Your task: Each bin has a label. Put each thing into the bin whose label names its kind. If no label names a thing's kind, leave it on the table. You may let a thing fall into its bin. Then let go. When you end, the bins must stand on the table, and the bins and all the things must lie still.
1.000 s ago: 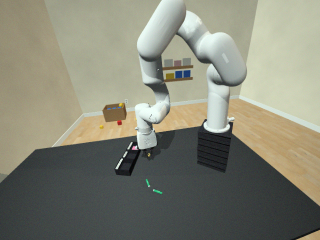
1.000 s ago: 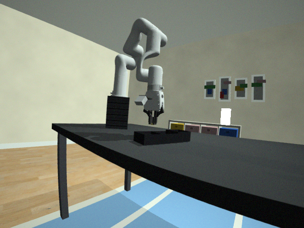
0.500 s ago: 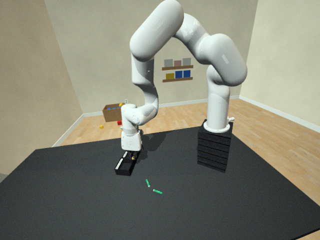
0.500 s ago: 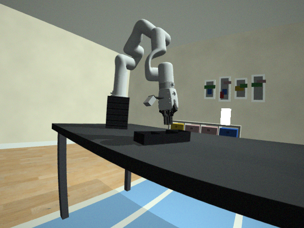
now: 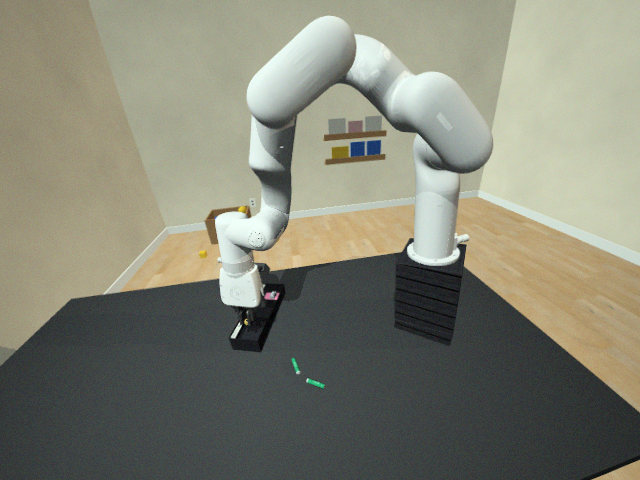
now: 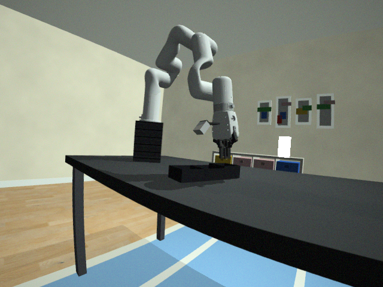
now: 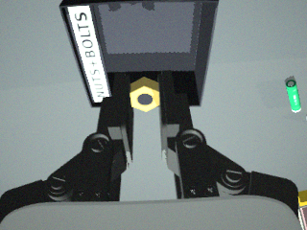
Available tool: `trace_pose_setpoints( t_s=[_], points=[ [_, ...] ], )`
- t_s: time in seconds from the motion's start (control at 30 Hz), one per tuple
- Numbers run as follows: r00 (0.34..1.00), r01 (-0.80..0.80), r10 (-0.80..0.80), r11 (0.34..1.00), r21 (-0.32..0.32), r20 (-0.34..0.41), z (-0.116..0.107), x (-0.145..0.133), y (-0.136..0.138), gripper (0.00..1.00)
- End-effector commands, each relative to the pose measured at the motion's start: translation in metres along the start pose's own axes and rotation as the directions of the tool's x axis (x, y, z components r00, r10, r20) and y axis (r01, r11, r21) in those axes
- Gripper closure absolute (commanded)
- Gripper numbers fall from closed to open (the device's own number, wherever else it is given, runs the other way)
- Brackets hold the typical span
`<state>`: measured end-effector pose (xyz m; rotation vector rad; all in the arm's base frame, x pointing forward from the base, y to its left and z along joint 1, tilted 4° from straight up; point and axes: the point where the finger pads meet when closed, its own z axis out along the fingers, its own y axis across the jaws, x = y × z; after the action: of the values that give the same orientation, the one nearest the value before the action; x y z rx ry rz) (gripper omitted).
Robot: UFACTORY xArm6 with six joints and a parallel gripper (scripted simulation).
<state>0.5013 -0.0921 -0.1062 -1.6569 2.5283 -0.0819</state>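
Where fingers pinch yellow nut [image 7: 145,96], bin label [image 7: 90,52] reading BOLTS

High front, low side, wrist-down views

"bolts" on bin label [image 7: 88,54]

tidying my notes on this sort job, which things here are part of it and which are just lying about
Part of the job:
- hand, shut on the yellow nut
- black bins, one labelled for nuts and bolts
- two green batteries
- pink thing in the far bin

Just lying about:
- cardboard box on the floor
- wall shelves
- storage cubbies
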Motion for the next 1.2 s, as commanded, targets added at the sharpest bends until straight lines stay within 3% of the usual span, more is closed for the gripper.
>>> trace_pose_setpoints(
  t_s=[0.0, 0.8, 1.17],
  points=[
    [0.995, -0.01, 0.006, 0.999, -0.039, -0.096, -0.001, -0.002, -0.002, 1.0],
    [0.995, -0.01, 0.006, 0.999, -0.039, -0.096, -0.001, 0.0, 0.003, 1.0],
    [0.995, -0.01, 0.006, 0.999, -0.039, -0.096, 0.017, 0.001, 0.003, 1.0]
  ],
)
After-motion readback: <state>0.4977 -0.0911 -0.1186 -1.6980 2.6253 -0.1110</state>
